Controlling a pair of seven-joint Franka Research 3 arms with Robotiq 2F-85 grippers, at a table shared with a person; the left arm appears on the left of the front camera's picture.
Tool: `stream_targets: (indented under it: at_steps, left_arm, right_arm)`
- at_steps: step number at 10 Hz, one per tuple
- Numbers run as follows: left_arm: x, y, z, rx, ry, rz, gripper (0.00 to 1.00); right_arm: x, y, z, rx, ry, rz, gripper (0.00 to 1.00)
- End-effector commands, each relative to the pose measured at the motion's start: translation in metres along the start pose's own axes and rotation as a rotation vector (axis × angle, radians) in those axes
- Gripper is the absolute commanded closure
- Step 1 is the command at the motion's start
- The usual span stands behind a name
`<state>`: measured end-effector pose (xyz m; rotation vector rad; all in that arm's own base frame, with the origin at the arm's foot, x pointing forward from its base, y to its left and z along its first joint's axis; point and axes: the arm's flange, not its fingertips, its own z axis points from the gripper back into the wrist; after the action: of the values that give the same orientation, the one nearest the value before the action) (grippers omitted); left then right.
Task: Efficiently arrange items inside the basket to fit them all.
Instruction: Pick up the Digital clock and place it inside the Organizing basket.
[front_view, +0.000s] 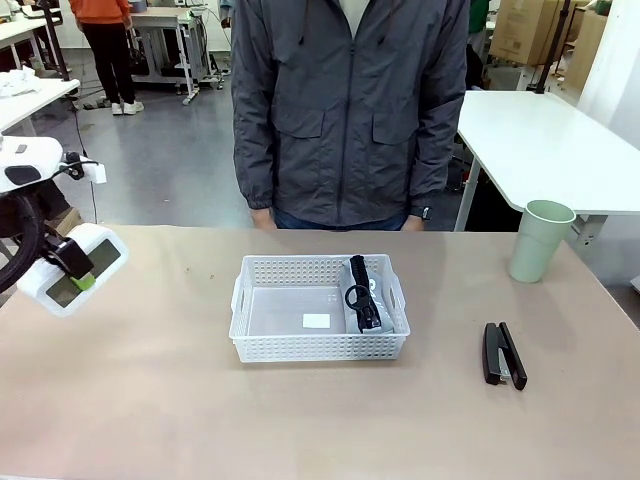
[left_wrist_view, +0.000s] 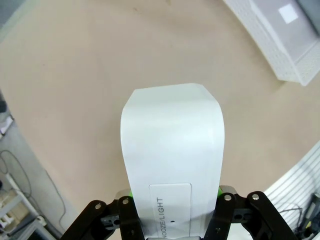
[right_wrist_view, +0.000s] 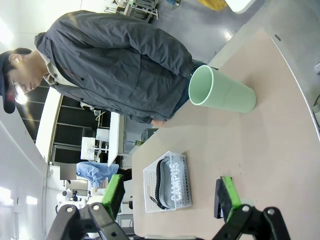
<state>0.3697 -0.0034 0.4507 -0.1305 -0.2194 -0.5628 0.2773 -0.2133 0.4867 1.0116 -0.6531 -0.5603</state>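
The left pincer (front_view: 76, 268) is clamped on the white digital alarm clock, held above the counter (front_view: 150, 400) well left of the basket (front_view: 320, 347). The clock is best laid flat against the basket's left wall, leaving the middle for the stapler (front_view: 503, 354) and cup (front_view: 541, 240), both out on the right. The grey pouch (front_view: 364, 298) lies along the basket's right end. The clock is smooth, with a button marked SNOOZE/LIGHT. The right pincer (right_wrist_view: 170, 189) gapes wide, empty.
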Motion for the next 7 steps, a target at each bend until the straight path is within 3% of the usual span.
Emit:
stream_targets:
  at_steps: [1, 6, 7]
  left_arm:
    - [0.0008, -0.0043, -0.0034, -0.009, 0.018, -0.007, 0.68]
    - [0.0008, -0.0043, -0.0034, -0.009, 0.018, -0.007, 0.68]
    - [0.0011, -0.0045, -0.0042, -0.013, 0.014, -0.013, 0.49]
  right_arm:
    - [0.0026, -0.0001, -0.0001, 0.024, -0.011, 0.008, 0.00]
    - [0.0026, -0.0001, -0.0001, 0.024, -0.011, 0.008, 0.00]
    - [0.0026, -0.0001, -0.0001, 0.024, -0.011, 0.008, 0.00]
